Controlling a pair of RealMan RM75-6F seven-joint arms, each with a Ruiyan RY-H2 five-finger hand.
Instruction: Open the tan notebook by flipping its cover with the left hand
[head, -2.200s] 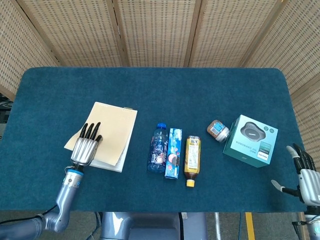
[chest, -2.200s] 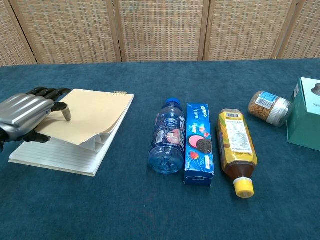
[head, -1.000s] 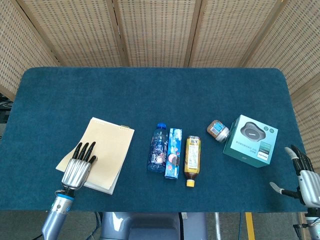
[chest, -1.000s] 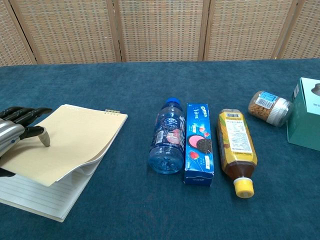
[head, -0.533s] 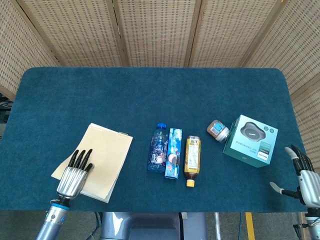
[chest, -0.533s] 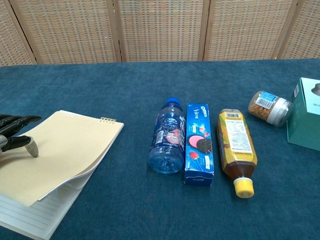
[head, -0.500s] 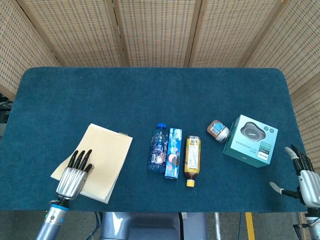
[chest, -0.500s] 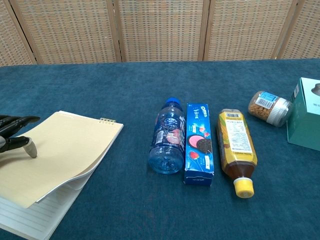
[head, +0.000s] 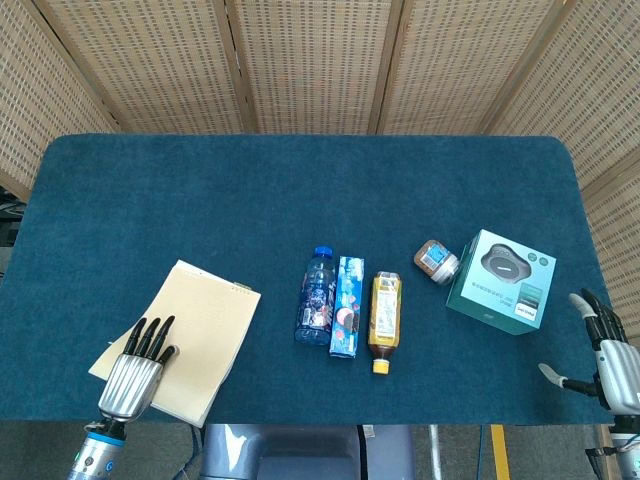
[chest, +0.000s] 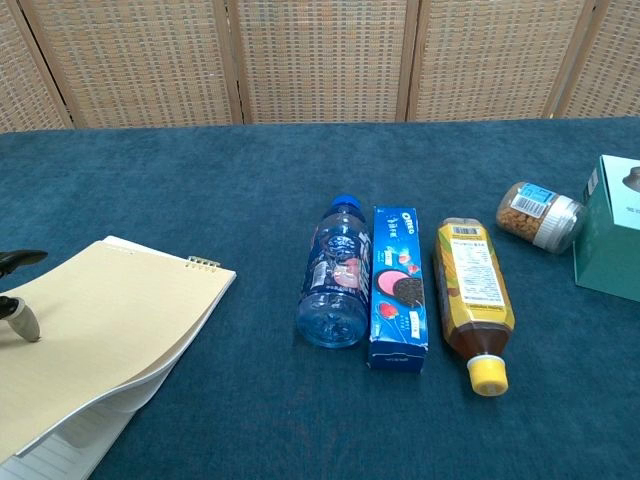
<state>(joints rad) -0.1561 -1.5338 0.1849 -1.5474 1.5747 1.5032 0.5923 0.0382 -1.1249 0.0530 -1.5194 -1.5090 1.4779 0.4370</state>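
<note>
Lying at the near-left corner of the dark blue carpeted desk (head: 300, 180), the tan spiral-bound notebook (head: 190, 330) is found angled, its binding at the far right corner. The left hand (head: 132, 375) is seen resting on the notebook's near-left part, its black fingers (head: 150, 335) stretched side by side over the cover. In the chest view the tan cover is bowed up off the lined pages beneath, and a fingertip (chest: 22, 318) is pressed onto it at the frame's left edge. Whether the cover is actually pinched cannot be told. The right hand (head: 612, 362) is noted off the desk's near-right corner, fingers spread and holding nothing. The notebook is set well apart from the blue water bottle (head: 316, 296) lying near the desk's middle.
</note>
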